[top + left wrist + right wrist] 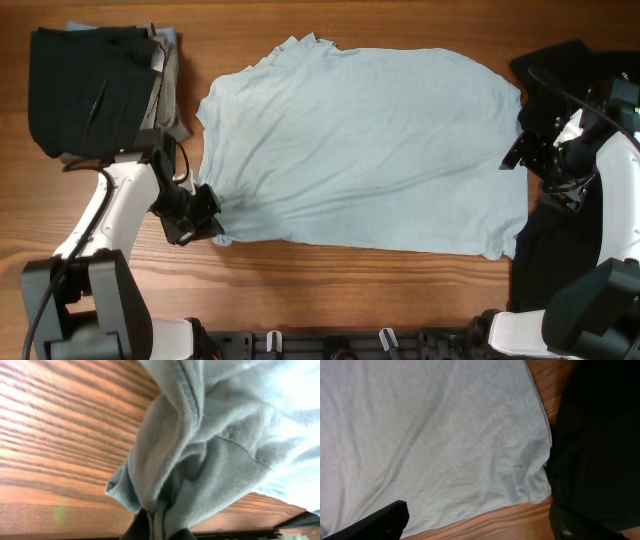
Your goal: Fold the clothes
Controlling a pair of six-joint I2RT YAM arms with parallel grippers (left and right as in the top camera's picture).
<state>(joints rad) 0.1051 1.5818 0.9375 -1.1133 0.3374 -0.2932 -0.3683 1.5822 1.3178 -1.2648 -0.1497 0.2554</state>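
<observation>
From overhead, your light-blue T-shirt [360, 150] lies spread flat across the middle of the table [330, 295], collar toward the far edge. Your left gripper [208, 212] is clamped on the shirt's near-left corner, probably so you can carry that side over for a first fold. The right gripper [522, 152] sits at the shirt's right edge with its jaws spread and nothing in them. A stack of folded clothes [95, 95] fills the far-left corner, close to the shirt's left side. A black garment [550, 250] lies along the right edge, partly under the right arm.

In the left wrist view, the bunched corner [200, 475] rises out of the pinched jaws, with bare wood beside it. That shows the grip has real cloth in it.

In the right wrist view, the open fingers [385, 520] frame the shirt's right corner, and the black garment touches that hem. Mind that you don't snag the dark cloth when you close there. Keep the left-hand fold clear of the stack.
</observation>
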